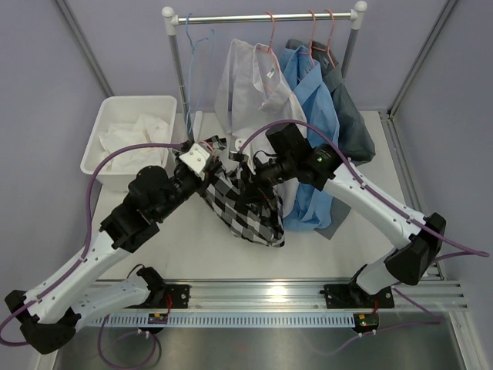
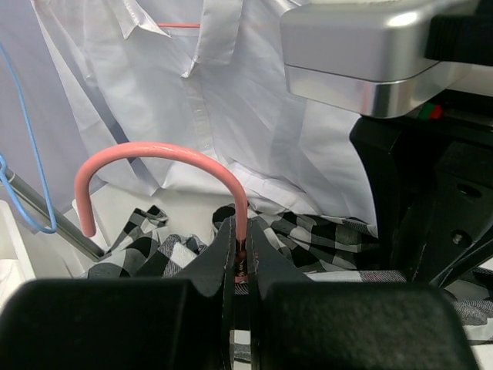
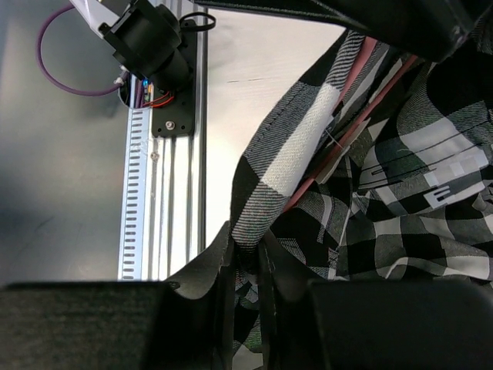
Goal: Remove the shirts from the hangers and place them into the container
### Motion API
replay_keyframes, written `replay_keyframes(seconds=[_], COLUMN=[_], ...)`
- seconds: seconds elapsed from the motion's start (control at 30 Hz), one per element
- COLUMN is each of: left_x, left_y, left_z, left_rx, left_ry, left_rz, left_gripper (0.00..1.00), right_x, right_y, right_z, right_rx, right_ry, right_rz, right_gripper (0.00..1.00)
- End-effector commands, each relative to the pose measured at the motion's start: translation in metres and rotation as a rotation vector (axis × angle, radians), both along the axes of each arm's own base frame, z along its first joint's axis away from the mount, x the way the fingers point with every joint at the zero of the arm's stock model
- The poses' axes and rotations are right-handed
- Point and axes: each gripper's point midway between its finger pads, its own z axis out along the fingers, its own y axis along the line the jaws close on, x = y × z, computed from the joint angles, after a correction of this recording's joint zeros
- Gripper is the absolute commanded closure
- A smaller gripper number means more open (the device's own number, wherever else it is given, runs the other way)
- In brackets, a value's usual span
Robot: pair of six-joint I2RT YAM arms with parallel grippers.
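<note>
- The left jaws are clamping tight on the neck of the pink hanger [image 2: 154,150], just under its hook, which is hanging free of the rail [image 1: 262,17].
- The right jaws are pinching together on a fold of the check shirt [image 3: 293,154], with the hanger's wire running through the cloth just beside them.
- The check shirt is draping between the two arms over the middle of the surface [image 1: 192,247], to the right of the tub [image 1: 139,99] and in front of the shirts on the rail.
- The step in hand appears to be stripping the shirt from the hanger. It is probably best done with the left side holding the hanger steady while the right is drawing the cloth outward along the wire, so the shoulder is sliding off the end rather than snagging.
- The pinch is looking shallow, on a single fold, so a slow, even pull is the safer choice.
- One shoulder is likely coming free at a time, and the other may be needing a second grab before the shirt is going to the tub, where white cloth is lying.
</note>
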Motion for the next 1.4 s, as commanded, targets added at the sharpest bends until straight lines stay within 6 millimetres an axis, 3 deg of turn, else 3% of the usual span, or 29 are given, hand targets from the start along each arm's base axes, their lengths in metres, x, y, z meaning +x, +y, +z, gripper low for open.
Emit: replay_keyframes(seconds=[0.0,0.3,0.57,0.73,0.97,1.13,1.37], left_x=[0.006,0.012,0.015,0.015,0.015,0.028,0.055], left_y=[0.009,0.006,-0.002,-0.001,0.002,0.015,0.070], left_z=[0.024,0.024,0.030,0.029,0.032,0.036,0.041], left_rx=[-0.027,-0.026,-0.046,-0.042,-0.048,-0.053,-0.066], left_ry=[-0.076,-0.059,-0.051,-0.055,-0.061,-0.063,-0.049], left_rz=[0.050,0.065,0.051,0.052,0.066,0.173,0.557], left_gripper=[1.00,1.00,1.00,1.00,1.00,1.00,1.00], right_x=[0.000,-0.010,-0.017,-0.016,-0.015,-0.015,-0.020], right_y=[-0.012,-0.018,-0.014,-0.016,-0.014,-0.019,-0.040], right_z=[0.016,0.027,0.025,0.028,0.025,0.021,0.020], right_rx=[0.013,0.032,0.044,0.045,0.034,0.004,-0.051], right_ry=[-0.054,-0.048,-0.004,-0.022,-0.004,0.015,-0.003], right_rz=[-0.025,-0.019,0.016,0.003,0.001,-0.033,-0.151], right_gripper=[0.86,0.85,0.66,0.64,0.87,0.96,1.00])
